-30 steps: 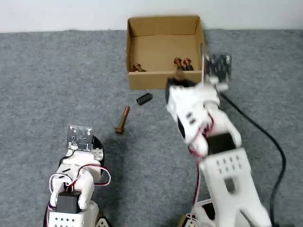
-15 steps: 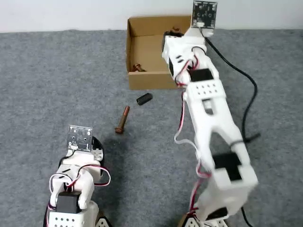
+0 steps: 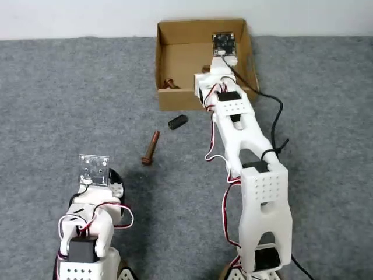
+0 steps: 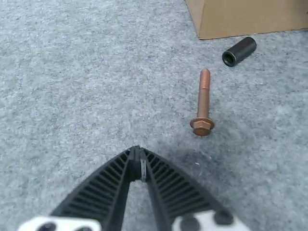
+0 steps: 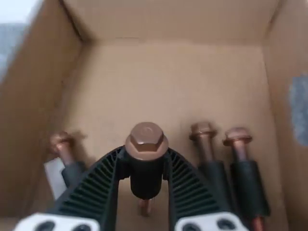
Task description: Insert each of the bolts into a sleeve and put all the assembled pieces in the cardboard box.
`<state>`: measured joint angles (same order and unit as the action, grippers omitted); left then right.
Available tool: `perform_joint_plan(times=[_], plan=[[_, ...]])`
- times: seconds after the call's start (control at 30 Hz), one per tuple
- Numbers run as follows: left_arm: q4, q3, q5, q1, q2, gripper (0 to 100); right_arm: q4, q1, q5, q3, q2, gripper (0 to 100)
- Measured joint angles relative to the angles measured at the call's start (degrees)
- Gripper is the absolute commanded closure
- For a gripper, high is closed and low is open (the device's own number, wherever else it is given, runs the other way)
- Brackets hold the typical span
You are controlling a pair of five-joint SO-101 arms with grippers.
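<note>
My right gripper [image 5: 144,166] is shut on an assembled piece [image 5: 146,154], a copper bolt in a black sleeve, held inside the cardboard box [image 5: 168,82] just above its floor. Three more assembled pieces lie in the box: one [image 5: 70,161] on one side, two [image 5: 211,159] [image 5: 243,166] on the other. In the high view the right arm [image 3: 233,111] stretches over the box's front wall [image 3: 175,99]. A loose copper bolt [image 3: 151,147] [image 4: 203,103] and a loose black sleeve [image 3: 178,122] [image 4: 239,51] lie on the carpet before the box. My left gripper [image 4: 139,161] is shut and empty, short of the bolt's head.
Grey carpet [image 3: 70,105] covers the table. The left arm [image 3: 93,216] sits at the near left. A black cable [image 3: 277,125] trails to the right of the right arm. A white wall runs behind the box.
The right arm swung from the box's front right corner up over the box, then came down inside it with the assembled piece. The left arm barely shifted.
</note>
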<state>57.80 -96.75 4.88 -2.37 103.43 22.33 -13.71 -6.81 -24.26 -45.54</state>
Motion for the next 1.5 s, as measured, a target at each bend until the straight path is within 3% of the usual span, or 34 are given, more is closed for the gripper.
perform_joint_plan(times=[0.23, 0.6, 0.93, 1.2, 1.37, 1.5], plan=[[0.00, 0.00, 0.00, 0.00, 0.00, 99, 3.25, -0.09, 2.55, -1.58, -0.97, 79.9], [0.00, 0.00, 0.00, 0.00, 0.00, 99, 7.21, -0.79, 2.64, -1.93, 2.02, 97.9], [0.00, 0.00, -1.67, 0.00, 0.00, 99, 30.59, -7.03, 2.29, -1.93, 15.82, 99.1], [0.00, 0.00, -1.67, 0.00, 0.00, 99, 45.45, -13.27, -12.66, -1.93, 20.22, 95.7], [0.00, 0.00, -1.67, 0.00, 0.00, 99, 45.89, -14.51, -22.77, -1.93, 18.29, 78.0], [0.00, 0.00, -1.67, 0.00, 0.00, 99, 42.11, -14.59, -25.32, -1.93, 13.54, 77.5]])
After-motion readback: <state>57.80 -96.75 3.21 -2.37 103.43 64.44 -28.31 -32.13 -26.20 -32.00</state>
